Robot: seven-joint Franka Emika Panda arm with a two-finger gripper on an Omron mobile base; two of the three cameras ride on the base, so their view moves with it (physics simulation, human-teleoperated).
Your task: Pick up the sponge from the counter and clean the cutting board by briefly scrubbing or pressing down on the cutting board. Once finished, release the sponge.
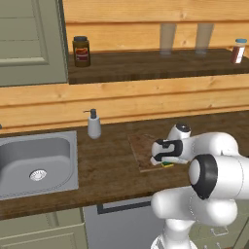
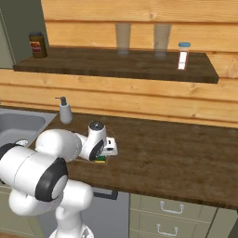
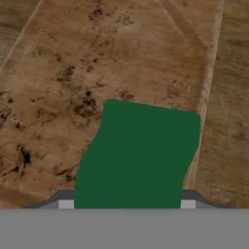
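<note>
The worktop [image 1: 107, 165] is long, of dark brown wood planks, and a steel sink [image 1: 36, 163] is set in it on the left. Above it runs a dark shelf [image 1: 155, 65] that carries a brown jar [image 1: 81, 51], two clear glasses [image 1: 168, 39] and a small bottle with blue cap [image 1: 238, 51]. The white arm [image 1: 214, 170] bends low over the worktop from the front edge. The cutting board [image 1: 142, 148] lies flat on the worktop to the right of the sink, reddish-brown with dark speckles; in the hand view it covers most of the picture [image 3: 97, 73], and its pale right edge runs beside the darker worktop [image 3: 233, 97]. A soap dispenser [image 1: 93, 124] stands upright near the back wall, between the sink and the board. The fingers [image 1: 163, 163] are clenched on the sponge [image 1: 168, 164] from its two sides and hold it on the cutting board, near the board's front right part. The sponge is green on top [image 3: 141, 155] with a yellow layer beneath, and in the right base view it shows just under the hand [image 2: 100, 159]
</note>
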